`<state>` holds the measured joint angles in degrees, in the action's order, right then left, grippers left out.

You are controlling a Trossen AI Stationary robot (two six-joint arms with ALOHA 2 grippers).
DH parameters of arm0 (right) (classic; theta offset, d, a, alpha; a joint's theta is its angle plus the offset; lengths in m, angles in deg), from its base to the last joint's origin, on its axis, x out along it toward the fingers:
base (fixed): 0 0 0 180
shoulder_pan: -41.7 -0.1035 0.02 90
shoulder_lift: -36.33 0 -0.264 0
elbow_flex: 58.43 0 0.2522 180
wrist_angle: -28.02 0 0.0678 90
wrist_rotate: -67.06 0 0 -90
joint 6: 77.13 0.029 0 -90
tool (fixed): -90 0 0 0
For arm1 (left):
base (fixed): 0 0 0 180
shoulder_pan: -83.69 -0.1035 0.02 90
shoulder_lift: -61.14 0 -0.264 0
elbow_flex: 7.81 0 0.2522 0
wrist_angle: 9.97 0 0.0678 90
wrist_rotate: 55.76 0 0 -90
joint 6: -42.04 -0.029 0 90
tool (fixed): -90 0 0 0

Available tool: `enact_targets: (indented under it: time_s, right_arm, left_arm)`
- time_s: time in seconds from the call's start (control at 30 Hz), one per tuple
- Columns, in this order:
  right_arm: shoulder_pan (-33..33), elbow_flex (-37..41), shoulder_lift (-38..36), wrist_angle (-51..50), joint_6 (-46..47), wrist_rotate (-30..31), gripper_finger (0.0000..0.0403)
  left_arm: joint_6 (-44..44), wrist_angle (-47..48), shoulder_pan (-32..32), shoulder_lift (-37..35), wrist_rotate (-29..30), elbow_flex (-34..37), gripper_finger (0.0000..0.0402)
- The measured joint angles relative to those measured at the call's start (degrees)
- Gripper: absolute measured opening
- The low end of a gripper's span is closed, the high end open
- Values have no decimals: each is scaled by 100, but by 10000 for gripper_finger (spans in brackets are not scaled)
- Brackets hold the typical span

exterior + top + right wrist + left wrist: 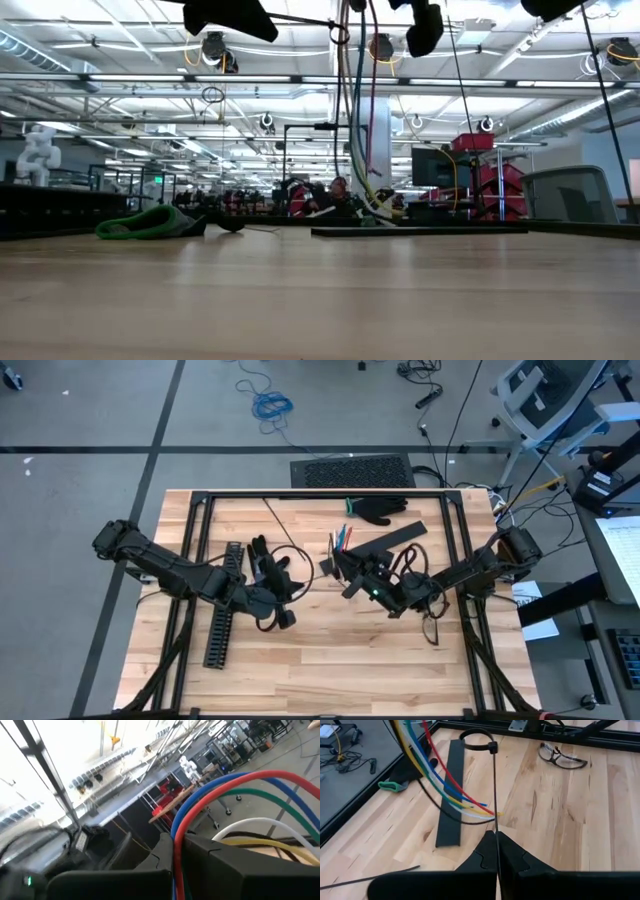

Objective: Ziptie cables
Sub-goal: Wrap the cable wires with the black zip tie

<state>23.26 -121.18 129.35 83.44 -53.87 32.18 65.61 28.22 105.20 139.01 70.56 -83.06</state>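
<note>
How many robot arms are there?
2. The left arm reaches in from the table's left, its tool pinching a zip tie; the right arm from the right, gripping the cables.

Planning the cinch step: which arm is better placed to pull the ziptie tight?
Probably left: its pincer is shut on the ziptie tail, its loop open. The right pincer is busy holding the cables.

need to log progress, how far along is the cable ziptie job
Done: the right claw is shut on the cables and holds them up, and the left claw grips the tail of a looped ziptie. In hand: getting the loop around the bundle. Left: the cable ends sit outside the loop; threading and tightening remain.
</note>
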Motion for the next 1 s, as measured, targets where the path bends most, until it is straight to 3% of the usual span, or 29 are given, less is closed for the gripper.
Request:
enact_targets:
  time_s: [0.67,1.0]
  right_arm:
    - [535,0,-3,-233,205,-921,11]
    - [577,0,98,-573,378,-930,11]
  left_arm:
    - [-39,-6,72,0,-50,0,0]
    - [-190,-344,24,0,-76,0,0]
